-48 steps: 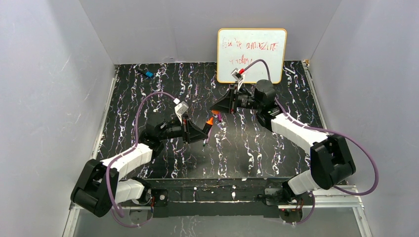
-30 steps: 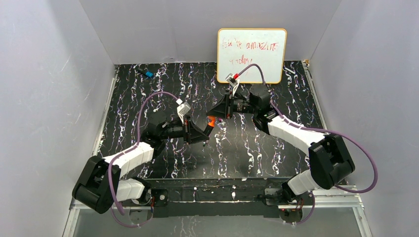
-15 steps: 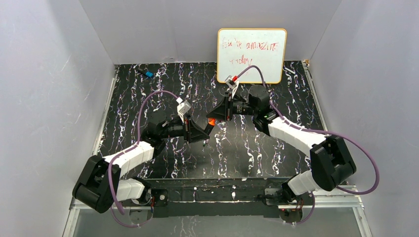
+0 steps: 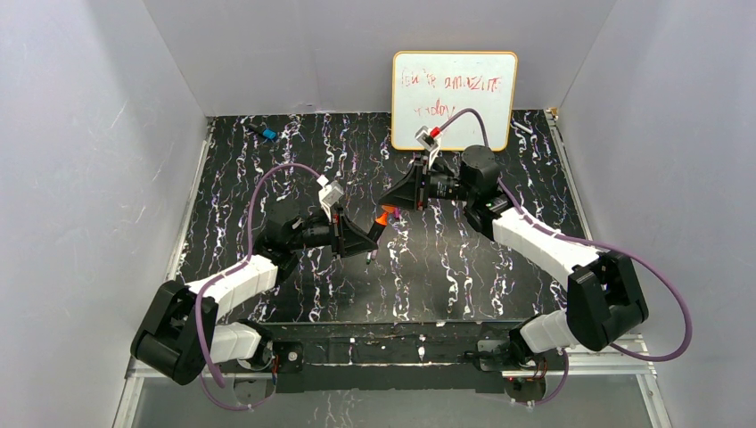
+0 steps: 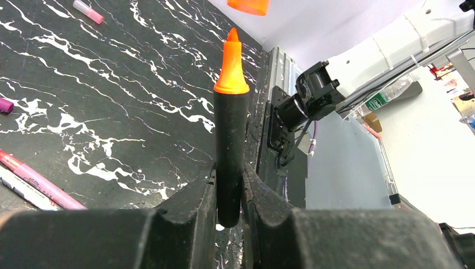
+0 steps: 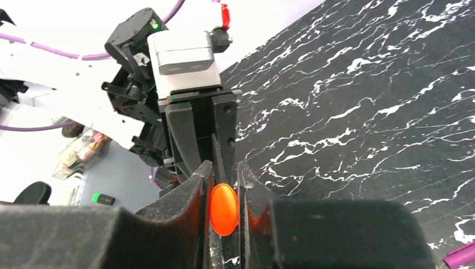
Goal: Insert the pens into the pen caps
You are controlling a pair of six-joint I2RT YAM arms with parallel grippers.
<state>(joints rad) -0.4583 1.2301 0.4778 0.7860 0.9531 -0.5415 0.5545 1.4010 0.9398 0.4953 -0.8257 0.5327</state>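
Left wrist view: the left gripper is clamped on the black-bodied pen, which stands upright with its orange tip toward 12 o'clock. The orange cap hangs just above that tip, apart from it. In the right wrist view, the right gripper pinches that cap between its fingers. A pink pen lies on the table at 9 o'clock of the left gripper.

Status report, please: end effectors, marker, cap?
Left end effector shut on black marker. Right end effector shut on orange cap. Cap not yet on tip; nothing between.
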